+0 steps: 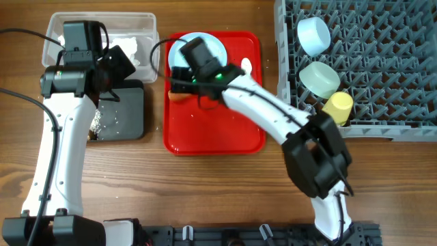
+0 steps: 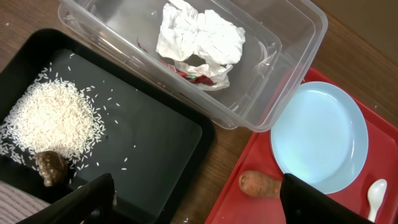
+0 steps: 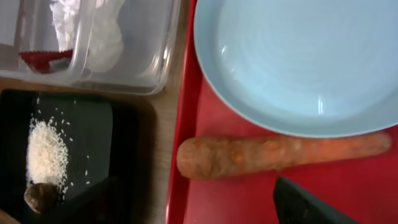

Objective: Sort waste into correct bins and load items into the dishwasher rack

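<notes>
right claw [image 3: 196,185]: spread wide, poised beside the long orange carrot [image 3: 273,155] (to be straddled for pickup)
carrot: laid on the flat red plastic tray [image 3: 230,200], not yet binned
left claw [image 2: 198,180]: spread wide, nothing held

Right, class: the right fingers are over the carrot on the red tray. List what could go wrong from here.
The carrot lies right beside the plate rim, so the right fingers might catch the plate when closing. The carrot is round, so it could roll or slip on the red tray.
</notes>
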`<control>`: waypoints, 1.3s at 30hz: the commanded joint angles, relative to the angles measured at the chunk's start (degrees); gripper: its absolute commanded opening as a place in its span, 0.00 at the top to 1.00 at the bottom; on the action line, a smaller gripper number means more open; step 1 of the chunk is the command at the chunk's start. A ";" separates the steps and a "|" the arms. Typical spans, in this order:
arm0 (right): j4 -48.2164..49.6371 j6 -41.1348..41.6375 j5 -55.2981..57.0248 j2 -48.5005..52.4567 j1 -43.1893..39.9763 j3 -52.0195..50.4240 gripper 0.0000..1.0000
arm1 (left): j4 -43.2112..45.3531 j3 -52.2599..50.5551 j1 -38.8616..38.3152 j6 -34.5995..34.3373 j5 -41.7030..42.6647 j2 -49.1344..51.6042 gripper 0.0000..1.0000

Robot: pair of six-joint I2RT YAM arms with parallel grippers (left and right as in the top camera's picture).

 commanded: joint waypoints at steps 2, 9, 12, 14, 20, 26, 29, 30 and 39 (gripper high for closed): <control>0.04 3.76 6.10 2.54 2.08 0.37 0.30 | -1.49 0.09 0.52 -0.13 0.04 0.37 0.16; 1.75 6.69 6.36 6.75 2.29 0.37 0.32 | -2.10 0.09 0.52 -0.13 0.04 0.37 0.15; 3.30 6.80 7.19 7.21 2.29 0.37 0.31 | -2.12 0.09 0.52 -0.13 0.04 0.37 0.14; 4.46 7.19 8.09 7.76 2.29 0.37 0.31 | -2.12 0.09 0.52 -0.13 0.04 0.37 0.14; 4.22 8.26 8.22 10.75 2.19 0.37 0.30 | -2.12 0.09 0.52 -0.11 0.04 0.37 0.13; 2.21 8.24 8.24 10.82 2.01 0.37 0.27 | -2.10 0.09 0.52 -0.13 0.04 0.37 0.13; -2.43 8.26 6.86 10.82 1.95 0.37 0.24 | -2.12 0.09 0.52 -0.11 0.04 0.37 0.13; -3.69 8.24 5.53 10.80 1.79 0.37 0.23 | -2.12 0.09 0.52 -0.13 0.04 0.37 0.12; -10.29 9.49 -3.17 10.78 -3.15 0.39 0.16 | -2.10 0.09 0.52 -0.13 0.04 0.39 0.11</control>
